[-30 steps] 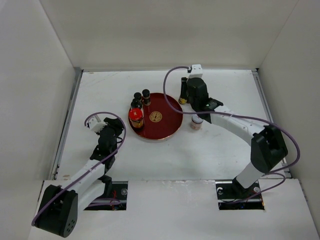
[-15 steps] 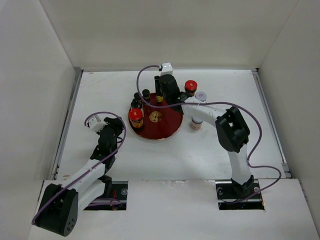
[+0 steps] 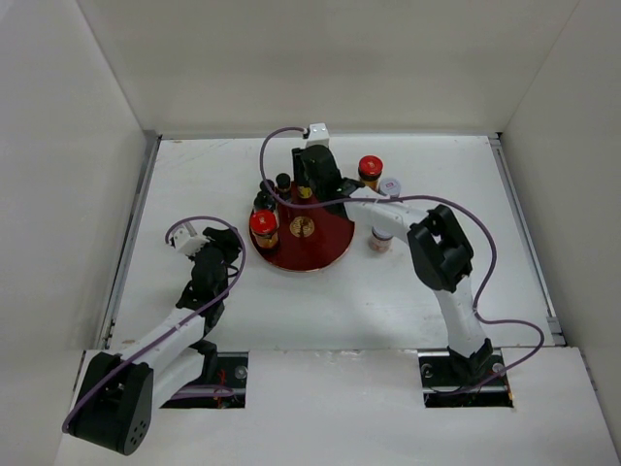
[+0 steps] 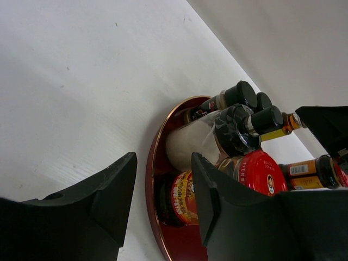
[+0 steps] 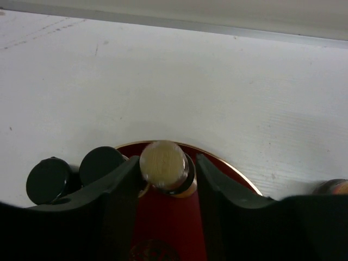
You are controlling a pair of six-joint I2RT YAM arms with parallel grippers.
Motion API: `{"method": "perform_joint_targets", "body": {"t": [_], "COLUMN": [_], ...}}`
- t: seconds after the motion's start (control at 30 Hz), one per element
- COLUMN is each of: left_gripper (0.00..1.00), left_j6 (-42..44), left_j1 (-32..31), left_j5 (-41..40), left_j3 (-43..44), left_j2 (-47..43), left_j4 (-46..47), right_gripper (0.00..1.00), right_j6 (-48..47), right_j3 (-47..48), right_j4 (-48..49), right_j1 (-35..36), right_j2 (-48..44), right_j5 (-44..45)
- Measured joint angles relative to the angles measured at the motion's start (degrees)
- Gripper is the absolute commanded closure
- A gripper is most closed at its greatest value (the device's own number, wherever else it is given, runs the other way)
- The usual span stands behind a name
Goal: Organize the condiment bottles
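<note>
Walls (image 3: 291, 58): plain white panels close in the back and both sides of the workspace.
Table (image 3: 340, 301): flat, matte white, with a faint grain in the wrist views.
Right arm (image 3: 441, 252): white links and black joints, stretched across to the far rim of the tray, a purple cable (image 3: 505, 243) looped along it.
Left arm (image 3: 175, 330): folded low at the left, its gripper close beside the tray.
Round red tray (image 3: 325, 248): glossy lacquer-red disc with a thin gold rim and a gold emblem at its centre.
Red-lidded amber jar (image 3: 263, 228): upright on the tray's left side, with a bright printed label.
Second red-lidded jar (image 3: 370, 170): on the bare table behind the tray's right.
Pale-lidded jars (image 3: 380, 238): two on the table right of the tray, one just beside its edge.
Black-capped bottles (image 3: 282, 182): small and dark, clustered at the tray's far left.
Slim gold-capped bottle (image 5: 163, 162): upright on the tray's far rim, just right of the black caps, its round dull-gold cap between the right fingers.
Right gripper (image 5: 167, 163): black fingers part open on either side of the gold-capped bottle.
Left gripper (image 4: 163, 163): fingers spread apart with nothing between them, pointing at the tray's left edge.
</note>
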Motion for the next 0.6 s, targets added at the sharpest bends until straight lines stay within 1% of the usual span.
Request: {"method": "perform_joint_targets", "body": {"t": [0.1,0.23,0.33,0.5,0.6], "left_gripper": [0.57,0.57,0.57,0.57,0.57], "left_j6": [0.0,-0.1,-0.1,-0.1,-0.1], "left_j1": [0.0,0.0,0.0,0.2,0.3], "left_j5": [0.0,0.1,0.1,0.2,0.2], "left_j3": [0.0,0.0,0.0,0.0,0.0], "left_j2": [0.0,0.0,0.0,0.0,0.0], "left_j4": [0.0,0.0,0.0,0.0,0.0], "right_gripper": [0.36,0.28,0.24,0.17,0.12], "right_j6": [0.7,1.0,1.0,1.5,1.7], "right_j3": [0.0,-0.7,-3.8,-12.3,-16.7], "right_j4": [0.5,1.1,1.3,2.2,2.8], "right_j1": [0.4,0.6,0.8,0.0,-2.7], "right_j2": [0.0,-0.5,-3.3,-13.9,-21.3], "right_j5": [0.0,-0.1,-0.3,-1.4,-2.0]}}
